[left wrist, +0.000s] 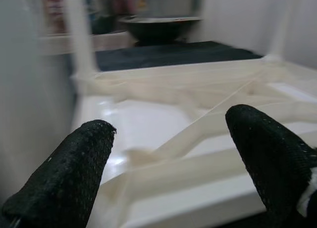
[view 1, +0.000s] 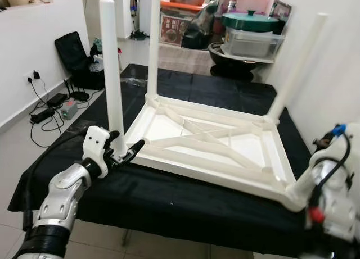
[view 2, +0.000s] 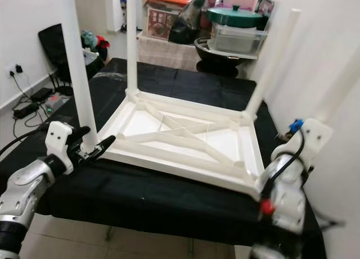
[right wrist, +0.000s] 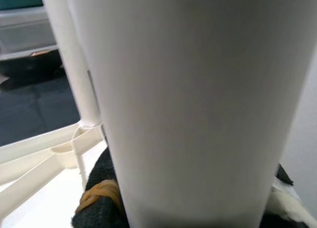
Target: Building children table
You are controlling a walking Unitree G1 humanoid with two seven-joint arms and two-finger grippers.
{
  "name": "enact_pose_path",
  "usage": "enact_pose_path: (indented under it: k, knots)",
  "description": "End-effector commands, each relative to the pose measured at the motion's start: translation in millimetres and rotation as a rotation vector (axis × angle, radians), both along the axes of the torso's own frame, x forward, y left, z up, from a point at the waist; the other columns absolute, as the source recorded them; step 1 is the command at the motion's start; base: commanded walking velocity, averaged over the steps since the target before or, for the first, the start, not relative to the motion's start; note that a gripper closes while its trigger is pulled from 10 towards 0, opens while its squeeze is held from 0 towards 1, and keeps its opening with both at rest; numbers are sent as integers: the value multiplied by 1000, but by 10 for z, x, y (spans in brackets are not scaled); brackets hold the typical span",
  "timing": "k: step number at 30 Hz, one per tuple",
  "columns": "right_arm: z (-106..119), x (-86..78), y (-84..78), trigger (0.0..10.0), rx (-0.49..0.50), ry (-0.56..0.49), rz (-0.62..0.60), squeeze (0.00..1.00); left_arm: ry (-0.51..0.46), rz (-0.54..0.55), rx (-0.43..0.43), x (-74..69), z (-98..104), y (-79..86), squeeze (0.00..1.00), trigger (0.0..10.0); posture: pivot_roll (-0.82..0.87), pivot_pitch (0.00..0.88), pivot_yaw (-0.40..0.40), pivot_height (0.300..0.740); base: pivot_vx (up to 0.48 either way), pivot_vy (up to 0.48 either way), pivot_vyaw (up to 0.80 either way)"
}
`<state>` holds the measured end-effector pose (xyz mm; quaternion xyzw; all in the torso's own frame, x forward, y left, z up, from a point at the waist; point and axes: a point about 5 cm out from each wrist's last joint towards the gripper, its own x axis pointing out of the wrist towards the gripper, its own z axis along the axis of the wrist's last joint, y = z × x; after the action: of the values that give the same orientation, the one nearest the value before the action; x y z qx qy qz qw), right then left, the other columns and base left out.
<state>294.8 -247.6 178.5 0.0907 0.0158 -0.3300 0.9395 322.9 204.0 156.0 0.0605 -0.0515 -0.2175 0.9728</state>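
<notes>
A white plastic children's table (view 1: 214, 144) lies upside down on a black-covered surface (view 1: 169, 197). Three of its legs stand up: near left (view 1: 112, 73), far left (view 1: 153, 45) and far right (view 1: 295, 68). My left gripper (view 1: 125, 144) is open at the foot of the near left leg, with a finger (view 1: 135, 148) on the frame's corner. In the left wrist view both fingertips (left wrist: 74, 173) are spread in front of the ribbed underside (left wrist: 198, 119). At the near right corner, my right gripper (right wrist: 193, 208) is shut on the fourth leg (right wrist: 188, 89), which leans out to the right (view 2: 343, 85).
Storage boxes and a green-lidded pot (view 1: 250, 20) crowd the back. A black bag (view 1: 76, 57), a power strip and cables (view 1: 48, 110) lie on the floor to the left. A white wall (view 1: 337, 57) runs close along the right.
</notes>
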Motion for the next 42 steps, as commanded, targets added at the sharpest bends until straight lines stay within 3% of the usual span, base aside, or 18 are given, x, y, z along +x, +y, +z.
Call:
enact_pose_path:
  k: [1, 3, 4, 7, 8, 9, 13, 20, 21, 28, 30, 31, 32, 34, 37, 40, 41, 42]
  knots:
    - [-286, 33, 395, 10000, 110, 104, 230, 0, 9, -17, 9, 10, -20, -38, 349, 10000, 73, 0, -96, 740, 0, 0, 0]
    - [-220, 48, 514, 10000, 101, 51, 312, 94, 8, -16, 7, 17, -12, -39, 349, 10000, 73, 0, -96, 740, 0, 0, 0]
    - [-155, 66, 577, 10000, 114, -6, 390, 1000, 6, -17, 6, 22, -8, -42, 353, 10000, 71, 0, -96, 740, 0, 0, 0]
    - [41, 124, 661, 10000, 175, -129, 610, 1000, 7, -16, 6, 22, -14, -38, 353, 10000, 70, 0, -98, 740, 0, 0, 0]
    - [222, 113, 699, 10000, 157, -224, 761, 0, 8, -15, 5, 19, -20, -31, 353, 10000, 68, 0, -97, 740, 0, 0, 0]
    - [415, 49, 719, 10000, 101, -307, 905, 0, 9, -13, 5, 18, -24, -26, 353, 10000, 65, 0, -96, 740, 0, 0, 0]
    - [599, -74, 738, 10000, 23, -372, 1058, 0, 9, -12, 5, 20, -26, -28, 353, 10000, 64, 0, -97, 740, 0, 0, 0]
    - [578, -135, 675, 9804, -116, -341, 1208, 0, 2, -17, 2, 32, -13, -60, 353, 10000, 74, 0, -103, 740, 0, 0, 0]
    - [504, -147, 684, 0, -87, -339, 1275, 0, 2, -13, 5, 25, -16, -42, 353, 10000, 74, 0, -103, 740, 0, 0, 0]
    - [254, 37, 577, 0, -62, -169, 1071, 0, 3, -11, 10, 18, -12, -16, 353, 10000, 78, 0, -97, 740, 0, 0, 0]
    - [-47, 241, 123, 0, 24, 40, 556, 0, 4, -12, 12, 21, -9, -10, 349, 10000, 71, 0, -94, 740, 0, 0, 0]
    - [-47, 241, 123, 0, 24, 40, 556, 0, 4, -12, 12, 21, -9, -10, 349, 10000, 71, 0, -94, 740, 0, 0, 0]
    - [-319, 124, -224, 0, 88, 161, 174, 0, 4, -14, 12, 24, -11, -25, 353, 10000, 71, 0, -91, 740, 0, 0, 0]
    - [-573, -211, -444, 0, 104, 270, -181, 0, 2, -19, 9, 29, -6, -55, 353, 10000, 81, 0, -98, 740, 0, 0, 0]
    - [-569, -280, -348, 0, 66, 275, -188, 0, 2, -23, 9, 29, -2, -58, 353, 10000, 70, 0, -91, 740, 0, 0, 0]
    - [-465, -184, 186, 0, 7, 243, 117, 0, 8, -35, 15, 30, 0, -50, 353, 10000, 64, 0, -88, 740, 0, 0, 0]
    - [-396, -162, 372, 10000, -37, 200, 229, 0, 7, -39, 19, 33, 1, -50, 353, 10000, 64, 0, -87, 740, 0, 0, 0]
    - [-396, -162, 372, 10000, -37, 200, 229, 0, 7, -39, 19, 33, 1, -50, 353, 10000, 64, 0, -87, 740, 0, 0, 0]
